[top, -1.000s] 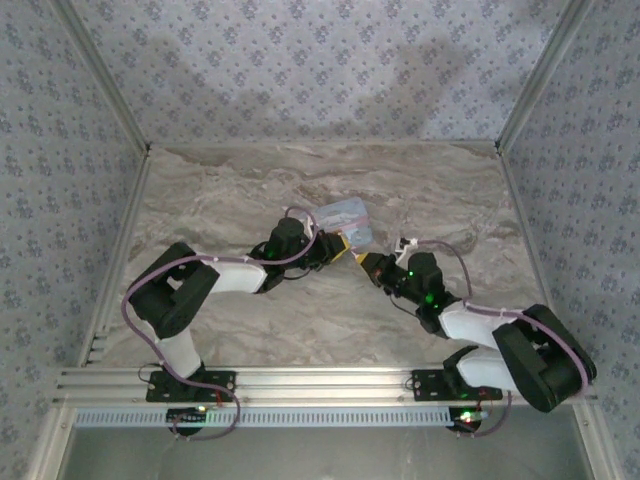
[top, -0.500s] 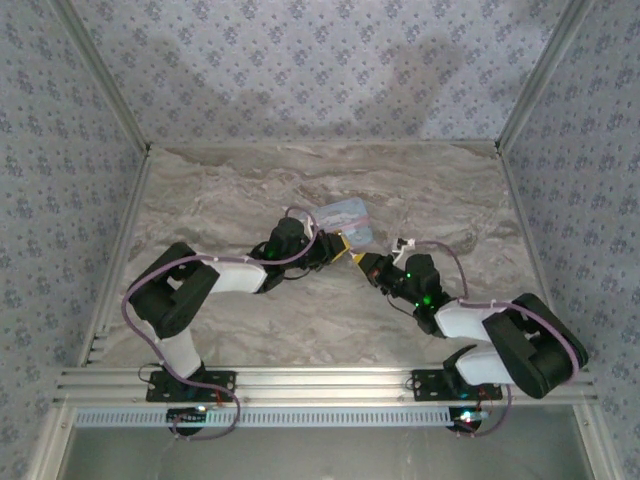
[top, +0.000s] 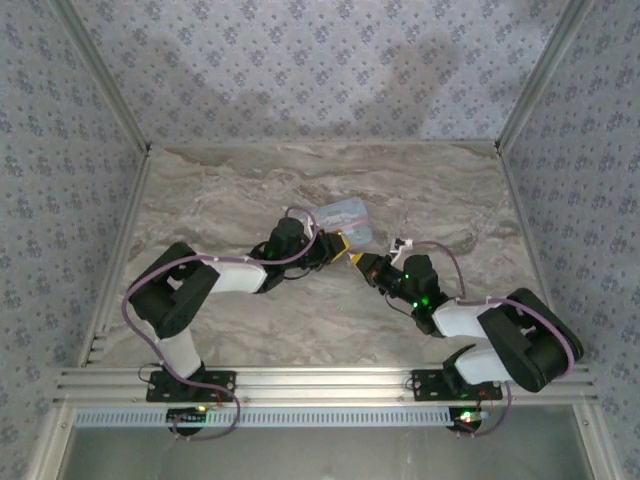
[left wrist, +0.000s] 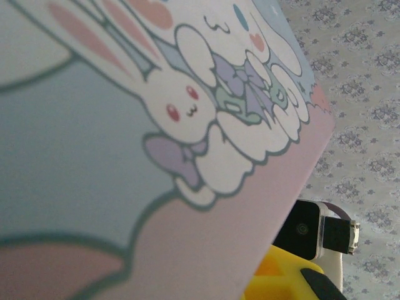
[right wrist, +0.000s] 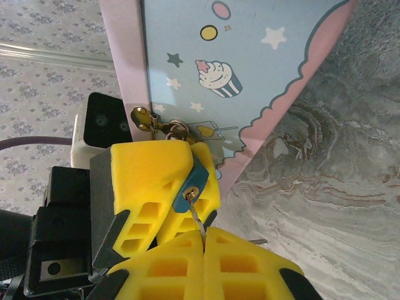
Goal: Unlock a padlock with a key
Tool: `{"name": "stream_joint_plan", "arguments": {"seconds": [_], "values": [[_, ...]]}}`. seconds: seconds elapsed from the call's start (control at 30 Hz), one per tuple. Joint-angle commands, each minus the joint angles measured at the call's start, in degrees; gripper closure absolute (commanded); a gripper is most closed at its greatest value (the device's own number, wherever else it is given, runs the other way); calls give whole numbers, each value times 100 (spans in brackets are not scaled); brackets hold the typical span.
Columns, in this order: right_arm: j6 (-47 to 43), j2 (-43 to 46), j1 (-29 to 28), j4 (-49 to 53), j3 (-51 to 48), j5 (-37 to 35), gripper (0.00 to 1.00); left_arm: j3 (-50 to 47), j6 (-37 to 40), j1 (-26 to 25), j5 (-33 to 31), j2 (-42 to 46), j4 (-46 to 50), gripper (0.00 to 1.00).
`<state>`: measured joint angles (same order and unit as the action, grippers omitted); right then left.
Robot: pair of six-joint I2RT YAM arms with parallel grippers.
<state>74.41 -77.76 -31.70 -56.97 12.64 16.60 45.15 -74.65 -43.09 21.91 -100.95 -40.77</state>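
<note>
In the right wrist view the small dark blue padlock is pinched between the yellow fingers of my left gripper, which is shut on it. The lock hangs by a ring from the clasp of the pale blue cartoon tin. My right gripper is shut on the key, and the blade's tip sits at the brass keyhole. From above, the left gripper and right gripper meet tip to tip beside the tin. The tin's lid takes up most of the left wrist view.
The marble tabletop stretches out around the arms, and patterned walls close in the back and sides. A metal rail runs along the near edge. The right arm's wrist camera sits close by the tin's corner.
The right arm has crept left toward the left gripper, bringing the key up to the padlock, and its elbow has swung inward. The left arm and the tin have stayed put.
</note>
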Motion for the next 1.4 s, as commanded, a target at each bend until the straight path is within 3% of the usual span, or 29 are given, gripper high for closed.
{"name": "stream_joint_plan", "arguments": {"seconds": [0.0,0.63,1.37], "values": [[59,-79,-38,-272,18,-138,100,21,-22,40,198,-30,-440,100],[462,-514,-77,-869,186,-144,100,-15,-106,14,338,-101,-701,100],[1804,-1541,-78,-2279,246,-104,100,-58,-137,7,402,-136,-861,100]]}}
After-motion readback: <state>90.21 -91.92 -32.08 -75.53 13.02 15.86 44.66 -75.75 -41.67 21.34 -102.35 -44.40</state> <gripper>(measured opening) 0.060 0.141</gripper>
